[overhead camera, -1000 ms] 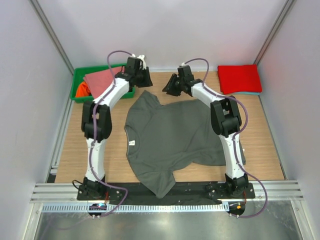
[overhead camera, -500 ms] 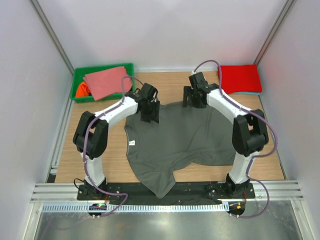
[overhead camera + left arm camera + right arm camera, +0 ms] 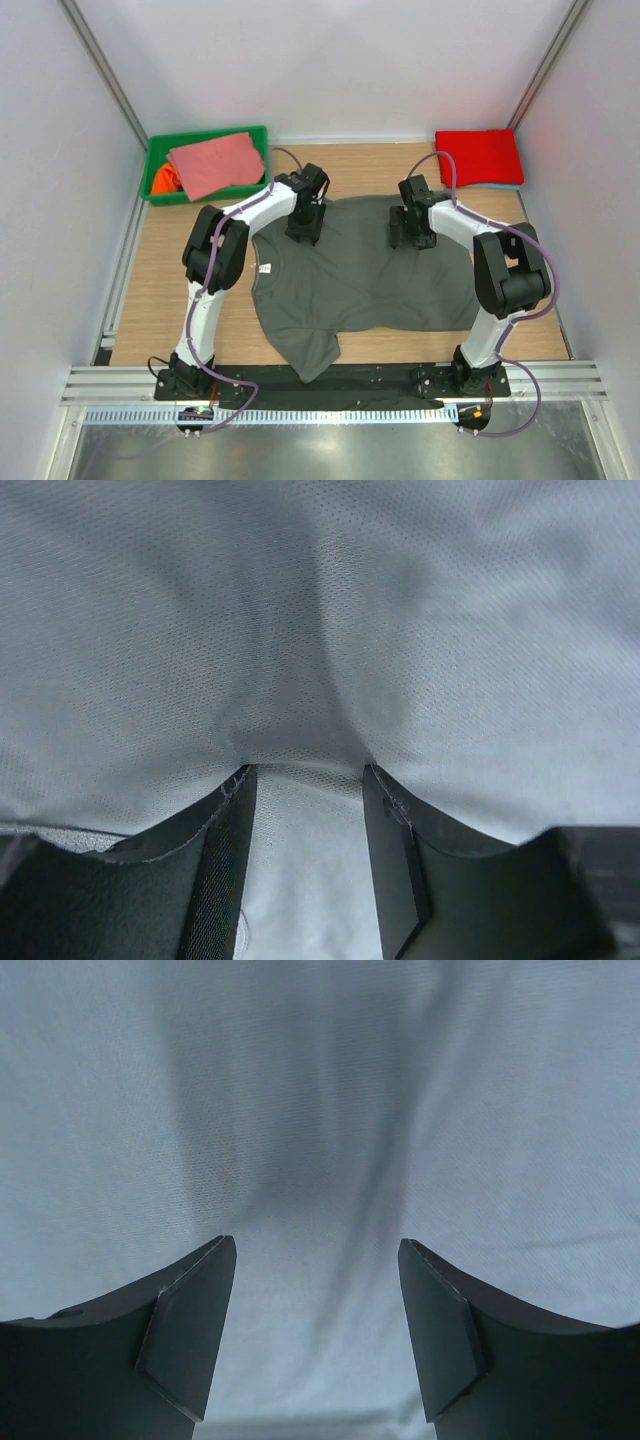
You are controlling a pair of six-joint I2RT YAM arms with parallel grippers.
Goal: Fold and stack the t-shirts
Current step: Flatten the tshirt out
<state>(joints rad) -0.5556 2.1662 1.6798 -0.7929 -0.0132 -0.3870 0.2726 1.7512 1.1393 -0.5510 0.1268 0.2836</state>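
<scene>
Wooden table [image 3: 160,300] boards fill a booth closed by pale walls on three sides, and the dark grey t-shirt [image 3: 350,285] lies spread flat across the middle, its white neck label [image 3: 266,267] toward the left and one sleeve reaching the near edge between the arm bases. The left gripper [image 3: 303,222] bears down on the shirt's far left part; in its wrist view the left gripper [image 3: 305,770] has its fingers [image 3: 225,860] parted, with a puckered ridge of grey cloth rising at the tips. The right gripper [image 3: 410,235] sits on the shirt's far right part, and close up the right gripper [image 3: 317,1245] stands spread wider over smooth cloth. A green bin [image 3: 155,150] in the far left corner holds a salmon-pink shirt [image 3: 212,165] over an orange one [image 3: 163,180]. A folded red shirt [image 3: 478,155] lies in the far right corner on a light-blue one [image 3: 500,186]. Bare wood shows left of the grey shirt and along its right side.
</scene>
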